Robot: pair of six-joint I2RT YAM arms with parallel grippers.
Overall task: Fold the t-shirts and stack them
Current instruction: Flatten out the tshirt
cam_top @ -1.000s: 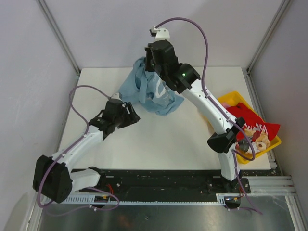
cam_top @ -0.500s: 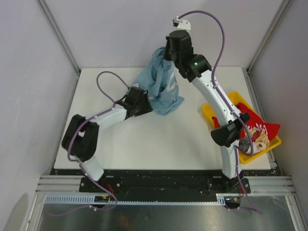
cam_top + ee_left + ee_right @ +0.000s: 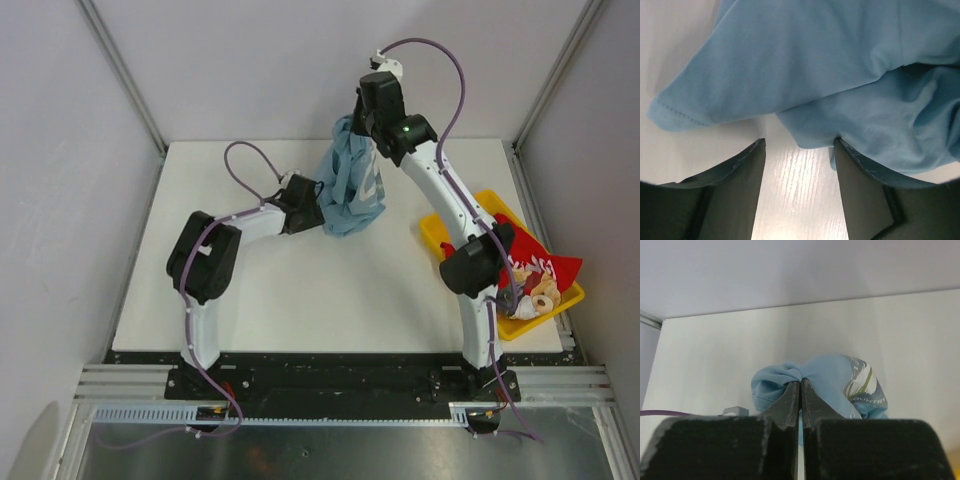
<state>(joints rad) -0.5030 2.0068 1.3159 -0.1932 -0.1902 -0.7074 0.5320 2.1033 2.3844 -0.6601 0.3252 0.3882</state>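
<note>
The light blue t-shirt (image 3: 350, 190) hangs bunched from my right gripper (image 3: 362, 128), which is shut on its top edge high over the far middle of the table (image 3: 300, 290). In the right wrist view the cloth (image 3: 830, 377) bulges out on both sides of the shut fingertips (image 3: 800, 382). My left gripper (image 3: 318, 192) stands open at the shirt's lower left edge. In the left wrist view the shirt's hem (image 3: 850, 100) lies just past the gripper (image 3: 799, 145), with bare table between the fingers. A red t-shirt (image 3: 530, 255) with white lettering lies in the yellow bin.
The yellow bin (image 3: 470, 210) sits at the table's right edge and also holds some small pale things (image 3: 535, 295). Grey walls and metal frame posts (image 3: 120, 70) enclose the table on three sides.
My right gripper has carried the blue shirt down and to the right, gathering it into a narrower hanging bundle. My left arm has swung right and forward to the shirt's lower edge.
</note>
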